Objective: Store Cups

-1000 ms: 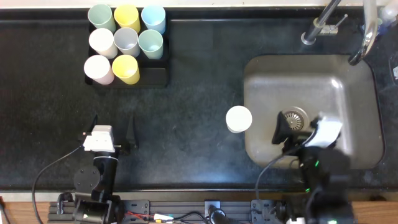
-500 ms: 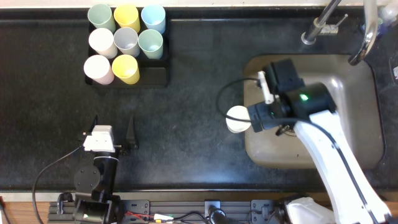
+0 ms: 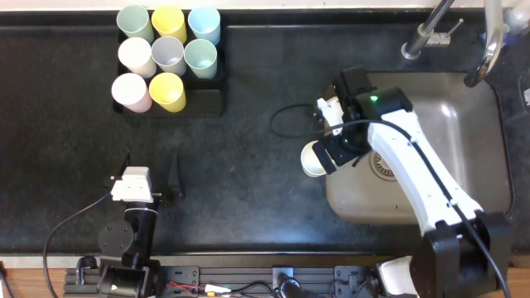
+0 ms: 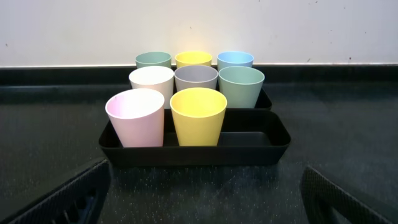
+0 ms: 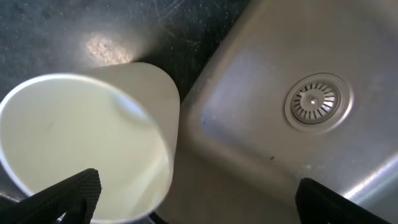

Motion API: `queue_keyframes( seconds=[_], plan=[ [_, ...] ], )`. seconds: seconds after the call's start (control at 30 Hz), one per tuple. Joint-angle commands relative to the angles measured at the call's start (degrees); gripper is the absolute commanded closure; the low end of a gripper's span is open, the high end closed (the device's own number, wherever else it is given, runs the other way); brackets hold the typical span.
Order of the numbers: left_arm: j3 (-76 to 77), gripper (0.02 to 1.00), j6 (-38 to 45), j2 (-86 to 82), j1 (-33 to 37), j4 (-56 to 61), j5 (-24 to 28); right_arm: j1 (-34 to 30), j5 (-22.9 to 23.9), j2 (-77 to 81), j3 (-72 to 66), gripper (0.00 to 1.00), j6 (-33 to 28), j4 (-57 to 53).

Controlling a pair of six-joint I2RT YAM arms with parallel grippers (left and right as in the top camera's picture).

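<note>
A white cup [image 3: 311, 160] [image 5: 81, 140] stands upright on the dark counter, right at the sink's left rim. My right gripper [image 3: 330, 151] [image 5: 199, 208] hovers just above it, open, with one finger over the cup's mouth and the other over the sink basin. A black tray [image 3: 209, 101] [image 4: 249, 146] at the back left holds several pastel cups [image 3: 168, 51] [image 4: 198, 115]; its front right slot is free. My left gripper [image 3: 151, 175] [image 4: 205, 208] rests open near the counter's front left, facing the tray with nothing between its fingers.
The steel sink [image 3: 447, 108] [image 5: 298, 143] with its drain [image 5: 317, 99] fills the right side of the counter. A faucet [image 3: 431, 29] stands behind it. Bare dark counter [image 3: 248, 165] lies between the tray and the sink.
My right arm has come down from higher over the sink and leftward, ending above the white cup. The cup has hardly moved. The left arm is still.
</note>
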Motion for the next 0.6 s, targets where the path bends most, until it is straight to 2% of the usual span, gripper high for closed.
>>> queue_keyframes(
  seconds=[0.03, 0.17, 0.2, 0.23, 0.27, 0.3, 0.4, 0.6],
  plan=[
    [-0.24, 0.023, -0.22, -0.57, 0.52, 0.09, 0.55, -0.44, -1.03, 0.81, 1.88, 0.003, -1.05, 0.98],
    [-0.24, 0.02, -0.22, -0.57, 0.52, 0.09, 0.55, -0.52, -1.05, 2.1, 1.88, 0.007, -1.05, 1.64],
    [-0.24, 0.02, -0.22, -0.57, 0.52, 0.09, 0.55, -0.52, -1.05, 2.32, 1.88, 0.038, -1.05, 1.66],
    [-0.24, 0.02, -0.22, -0.57, 0.52, 0.09, 0.55, -0.52, -1.16, 2.43, 1.88, 0.112, -1.05, 1.68],
    [-0.24, 0.02, -0.22, -0.57, 0.52, 0.09, 0.55, -0.52, -1.51, 2.43, 1.88, 0.704, -1.05, 1.7],
    [-0.24, 0.02, -0.22, -0.57, 0.52, 0.09, 0.55, -0.52, -1.99, 2.43, 1.88, 0.958, -0.96, 1.77],
    [-0.24, 0.02, -0.22, -0.57, 0.52, 0.09, 0.52, -0.37, -3.23, 2.4, 1.92, 0.956, -0.92, 1.79],
    [-0.24, 0.02, -0.22, -0.57, 0.52, 0.09, 0.55, 1.03, -3.3, 1.38, 8.63, 0.956, 3.39, -1.53]
  ],
)
